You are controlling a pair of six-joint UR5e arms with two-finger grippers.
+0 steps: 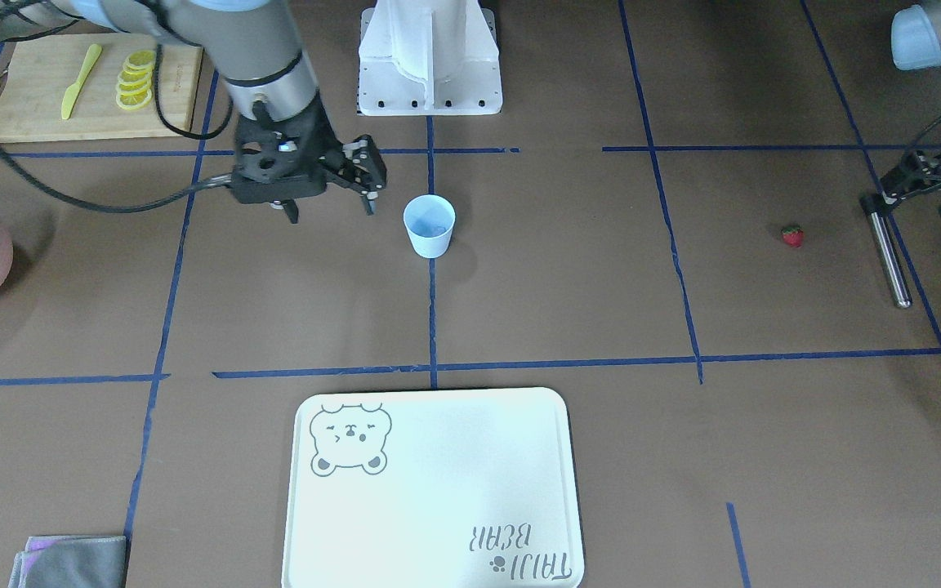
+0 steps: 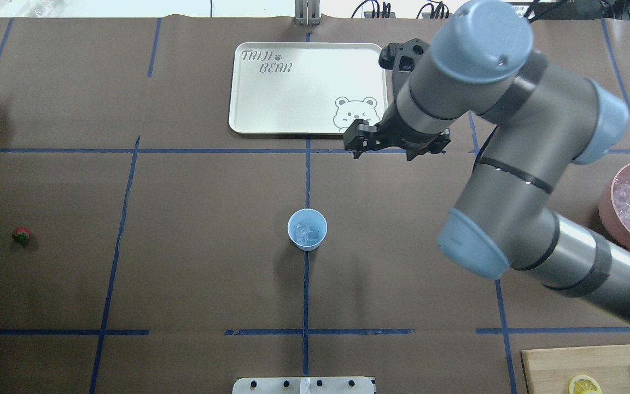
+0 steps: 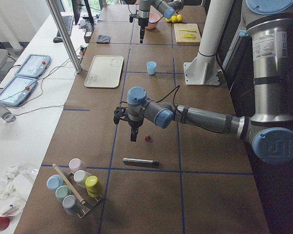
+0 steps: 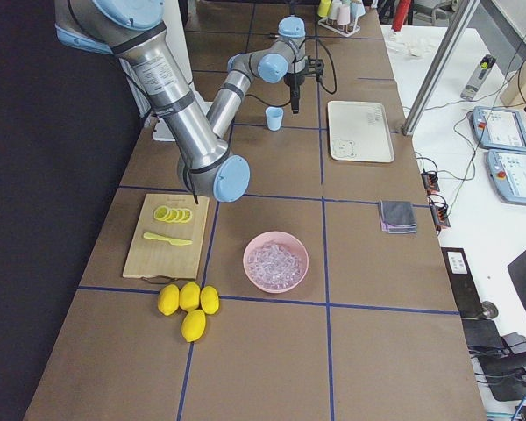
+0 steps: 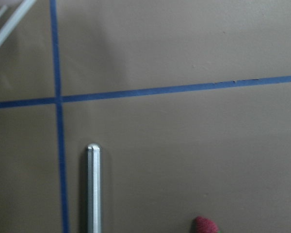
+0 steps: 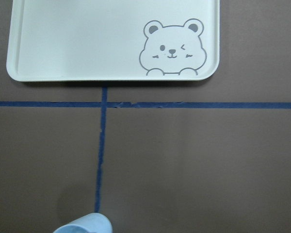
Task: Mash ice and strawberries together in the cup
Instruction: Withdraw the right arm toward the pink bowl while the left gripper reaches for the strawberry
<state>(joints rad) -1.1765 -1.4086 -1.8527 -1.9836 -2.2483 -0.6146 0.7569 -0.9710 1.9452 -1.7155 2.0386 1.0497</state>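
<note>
Near me, the cup (image 2: pixel 315 244) stands at the middle of the table (image 2: pixel 200 273), ice (image 2: pixel 305 232) inside. The strawberry (image 2: pixel 21 235) lies well apart, at left. Farther, the right tool (image 1: pixel 330 209) hangs released, empty. The left tool (image 3: pixel 133 137) is open and empty too.

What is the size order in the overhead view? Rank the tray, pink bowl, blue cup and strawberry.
1. White bear tray, largest.
2. Pink bowl, partly cut off by the frame edge, yet plainly bigger than the cup.
3. Pale blue cup.
4. Strawberry, smallest.
</note>
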